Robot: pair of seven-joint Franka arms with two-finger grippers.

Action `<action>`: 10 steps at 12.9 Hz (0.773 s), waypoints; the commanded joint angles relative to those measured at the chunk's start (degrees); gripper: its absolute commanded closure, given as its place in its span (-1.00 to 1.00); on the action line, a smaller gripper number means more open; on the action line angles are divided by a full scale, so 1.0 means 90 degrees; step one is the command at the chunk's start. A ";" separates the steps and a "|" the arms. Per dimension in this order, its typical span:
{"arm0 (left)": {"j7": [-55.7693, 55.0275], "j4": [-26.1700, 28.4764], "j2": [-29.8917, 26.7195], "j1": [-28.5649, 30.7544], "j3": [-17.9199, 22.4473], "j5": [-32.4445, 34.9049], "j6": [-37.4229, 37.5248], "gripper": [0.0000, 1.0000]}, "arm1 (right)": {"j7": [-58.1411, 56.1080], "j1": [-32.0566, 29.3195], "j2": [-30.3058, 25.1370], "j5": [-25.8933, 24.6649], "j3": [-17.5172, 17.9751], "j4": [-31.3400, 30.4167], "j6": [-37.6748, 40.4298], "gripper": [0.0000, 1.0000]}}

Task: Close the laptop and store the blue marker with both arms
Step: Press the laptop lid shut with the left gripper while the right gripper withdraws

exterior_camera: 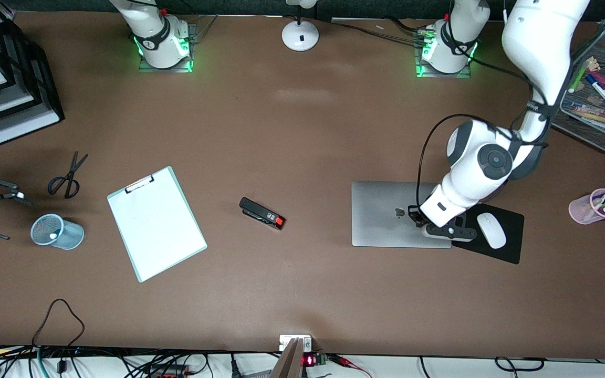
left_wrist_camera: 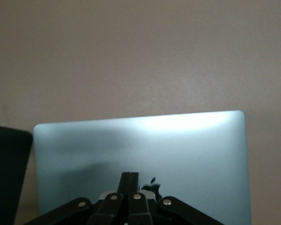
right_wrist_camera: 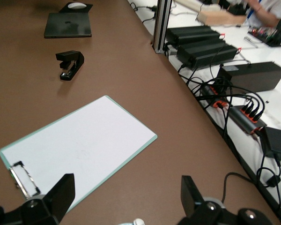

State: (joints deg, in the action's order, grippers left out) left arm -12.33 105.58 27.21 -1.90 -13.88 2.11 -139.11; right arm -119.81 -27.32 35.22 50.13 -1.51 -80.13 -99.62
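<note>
The silver-grey laptop (exterior_camera: 381, 212) lies closed and flat toward the left arm's end of the table, apple logo up. My left gripper (exterior_camera: 415, 215) hovers over its lid beside the logo, fingers shut with nothing between them; in the left wrist view the shut gripper (left_wrist_camera: 130, 176) is above the laptop lid (left_wrist_camera: 178, 145). My right gripper (exterior_camera: 18, 220) hangs open and empty at the right arm's end, beside a light-blue mesh cup (exterior_camera: 66, 233). The blue marker (exterior_camera: 52, 237) stands in that cup; only its white tip shows. The right wrist view has the open gripper (right_wrist_camera: 126, 183) facing the clipboard.
A white clipboard (exterior_camera: 155, 223), black scissors (exterior_camera: 67, 176) and a black stapler (exterior_camera: 262, 213) lie mid-table. A white mouse (exterior_camera: 491, 230) sits on a black pad (exterior_camera: 510, 249) beside the laptop. A pink cup of markers (exterior_camera: 588, 210), a mesh tray (exterior_camera: 581, 126) and stacked trays (exterior_camera: 19, 121) line the ends.
</note>
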 commanded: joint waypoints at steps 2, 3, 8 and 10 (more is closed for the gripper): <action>-0.0017 -0.0022 -0.0600 -0.0042 0.0010 0.0127 0.1126 1.00 | 0.1988 0.0602 -0.0797 -0.1347 -0.0008 -0.0101 0.0043 -1.00; -0.0017 -0.0109 -0.0737 -0.0042 -0.0020 0.0127 0.1575 1.00 | 0.2845 0.0778 -0.1031 -0.1825 -0.0008 -0.0120 0.0073 -1.00; 0.0032 -0.1232 -0.0924 -0.0042 -0.0078 0.0127 0.3950 -0.45 | 0.5583 0.1628 -0.1550 -0.3205 0.0002 -0.0130 0.0619 -1.00; 0.0041 -0.1243 -0.1109 -0.0042 -0.0088 0.0127 0.4060 -1.00 | 0.6657 0.1902 -0.1745 -0.3508 0.0002 -0.0150 0.0824 -1.00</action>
State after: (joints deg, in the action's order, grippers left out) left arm -12.29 95.35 18.09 -2.17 -14.46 2.12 -104.38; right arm -67.13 -11.89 21.84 21.22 -1.16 -80.18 -93.82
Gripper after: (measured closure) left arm 0.427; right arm 0.000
